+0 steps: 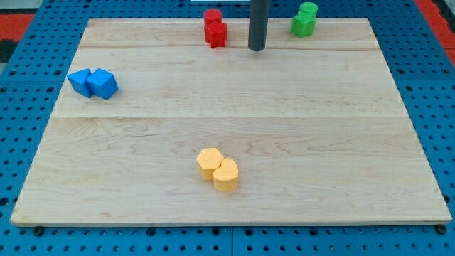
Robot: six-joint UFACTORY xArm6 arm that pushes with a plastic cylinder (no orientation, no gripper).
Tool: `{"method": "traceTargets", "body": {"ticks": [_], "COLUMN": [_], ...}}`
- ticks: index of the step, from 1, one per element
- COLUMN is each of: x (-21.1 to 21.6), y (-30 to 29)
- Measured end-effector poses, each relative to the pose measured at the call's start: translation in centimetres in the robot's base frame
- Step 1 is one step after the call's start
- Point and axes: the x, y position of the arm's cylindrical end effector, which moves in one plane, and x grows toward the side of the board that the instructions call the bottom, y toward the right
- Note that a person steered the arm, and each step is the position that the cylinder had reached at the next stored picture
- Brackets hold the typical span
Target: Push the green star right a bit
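Green plastic star block [305, 19] stood at the wooden table's [227, 128] upper right edge, long axis roughly vertical in frame. My tip [257, 48], a bare rod tool without jaws, sat left of it, apart.

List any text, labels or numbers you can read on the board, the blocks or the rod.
None: no words, numbers or signs show anywhere.
The wooden board is bare grain.
The green blocks, red blocks, blue blocks and yellow blocks are plain.
My tip carries no marking.
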Motion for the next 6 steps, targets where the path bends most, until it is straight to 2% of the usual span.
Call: {"method": "traceTargets", "body": {"ticks": [1,2,3,6], "x": [-4.8,-7.0,-6.7,-6.6], "y": [-0.4,1.4,6.0,8.5]}}
